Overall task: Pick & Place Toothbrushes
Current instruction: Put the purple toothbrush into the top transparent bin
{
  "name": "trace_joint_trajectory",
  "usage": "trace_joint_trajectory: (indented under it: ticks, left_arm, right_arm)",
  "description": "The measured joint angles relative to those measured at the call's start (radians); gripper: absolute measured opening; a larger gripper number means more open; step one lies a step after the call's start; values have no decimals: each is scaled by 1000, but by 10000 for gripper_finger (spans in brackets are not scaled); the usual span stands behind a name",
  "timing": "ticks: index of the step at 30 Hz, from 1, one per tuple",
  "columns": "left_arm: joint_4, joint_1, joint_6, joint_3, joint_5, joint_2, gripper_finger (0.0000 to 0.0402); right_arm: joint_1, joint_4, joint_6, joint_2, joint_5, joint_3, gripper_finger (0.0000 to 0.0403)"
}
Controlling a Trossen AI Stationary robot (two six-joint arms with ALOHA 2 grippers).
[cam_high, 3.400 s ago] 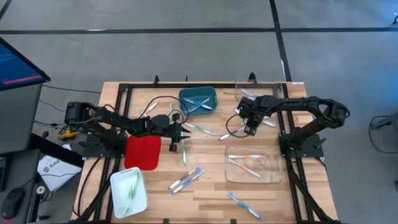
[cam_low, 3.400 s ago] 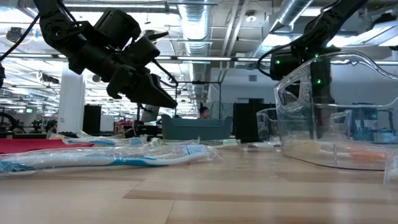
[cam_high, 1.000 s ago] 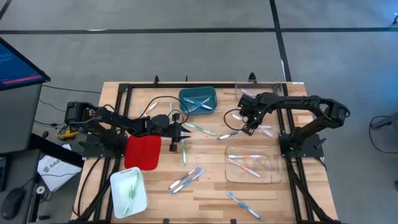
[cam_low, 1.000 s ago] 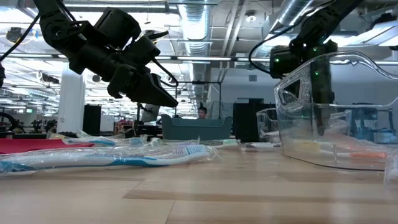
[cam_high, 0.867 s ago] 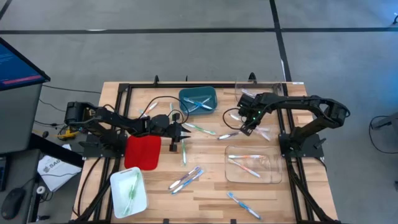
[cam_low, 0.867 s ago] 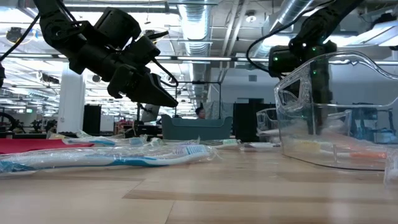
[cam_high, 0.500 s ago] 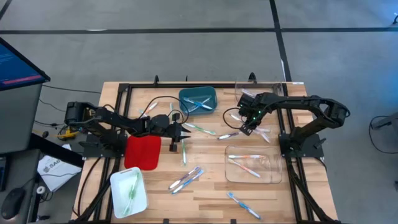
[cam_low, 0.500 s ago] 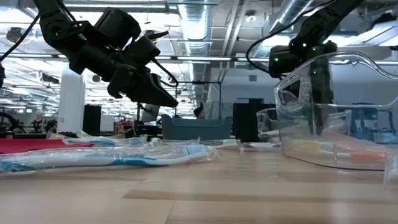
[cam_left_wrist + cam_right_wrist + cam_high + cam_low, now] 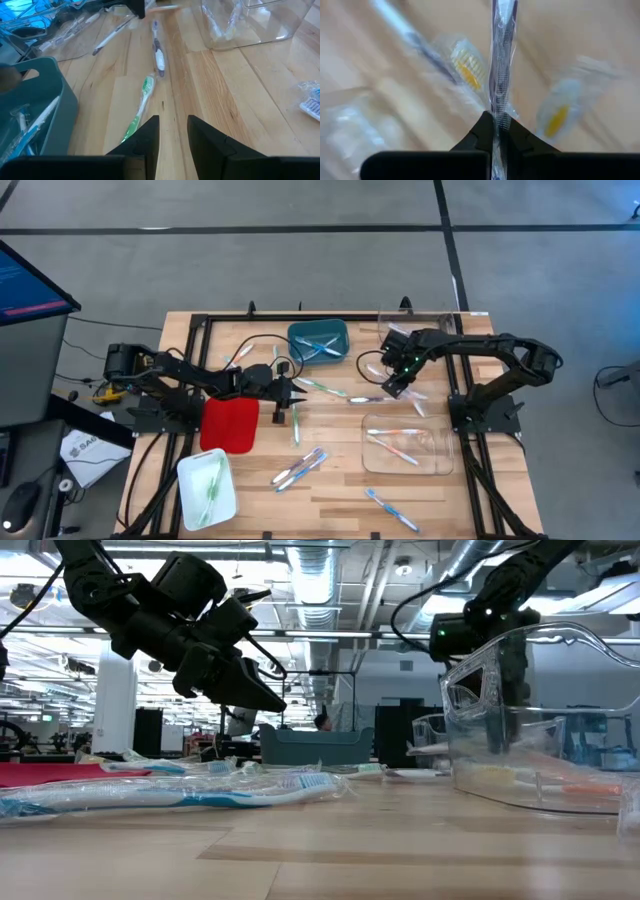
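Between the right gripper's (image 9: 496, 131) two dark fingers a thin, plastic-wrapped toothbrush with a dark purple handle (image 9: 501, 60) is pinched hard partway along its length, the jaws clenched on it; its long axis runs straight out ahead of the fingers, with some of its length showing on both sides of the grip. Seen from above, that gripper (image 9: 399, 380) sits over the right half of the wooden table (image 9: 340, 490), with the held brush reaching out toward the table's middle and lying roughly level.

Just nearer the front edge from this gripper stands the clear, shallow plastic tray (image 9: 432, 461), with a few orange-and-white brushes already in it. I judge this the relation that matters: the tray lies to one side of the brush's length, not along it, so the right arm, plainly the nearer of the two, would need to swing the brush over the rim before letting go.

Farther across, the left gripper (image 9: 291, 392) hangs near the table's middle beside the flat red tray (image 9: 228, 425), its fingers (image 9: 150, 137) parted and gripping nothing. A light green toothbrush in clear wrap (image 9: 138, 107) lies on the wood just ahead of them, angled slightly across the gap. Beyond it rests the teal plastic bin (image 9: 318, 342), holding a few brushes.
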State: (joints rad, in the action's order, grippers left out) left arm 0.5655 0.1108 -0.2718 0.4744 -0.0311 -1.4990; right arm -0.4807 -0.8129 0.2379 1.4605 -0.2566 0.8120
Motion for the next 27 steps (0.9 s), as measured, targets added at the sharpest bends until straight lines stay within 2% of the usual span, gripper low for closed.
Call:
trace_joint_trajectory:
  ticks: [8, 11, 15, 21, 27]
  left_arm:
    - [1, 0, 0, 0, 0, 0, 94]
    - [2, 0, 0, 0, 0, 0, 94]
    - [3, 0, 0, 0, 0, 0, 94]
    - [3, 0, 0, 0, 0, 0, 94]
    - [3, 0, 0, 0, 0, 0, 94]
  right_arm:
    - [78, 10, -55, 0, 299, 0, 4]
    - [119, 39, -121, 0, 361, 0, 4]
    - [169, 60, -184, 0, 361, 0, 5]
    - [181, 36, -139, 0, 338, 0, 12]
    - [188, 28, -132, 0, 302, 0, 80]
